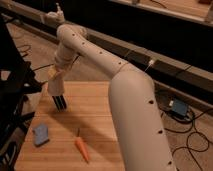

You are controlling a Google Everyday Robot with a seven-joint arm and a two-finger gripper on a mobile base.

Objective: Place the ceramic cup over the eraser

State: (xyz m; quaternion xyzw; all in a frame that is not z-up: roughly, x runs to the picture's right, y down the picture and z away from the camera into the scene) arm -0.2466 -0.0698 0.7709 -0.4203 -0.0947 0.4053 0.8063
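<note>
Directly beneath end effector [56, 86]: eraser [59, 102]

Wooden table [95, 107]; cables [192, 127] across dim floor.

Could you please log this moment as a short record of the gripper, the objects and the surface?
gripper: gripper at the far left part of the table, pointing down well above the wood
held item: cannot tell
table: wooden table
pad: blue-grey pad, near left
carrot: orange carrot, near edge, right of the pad
arm: white arm crossing the right side
</note>
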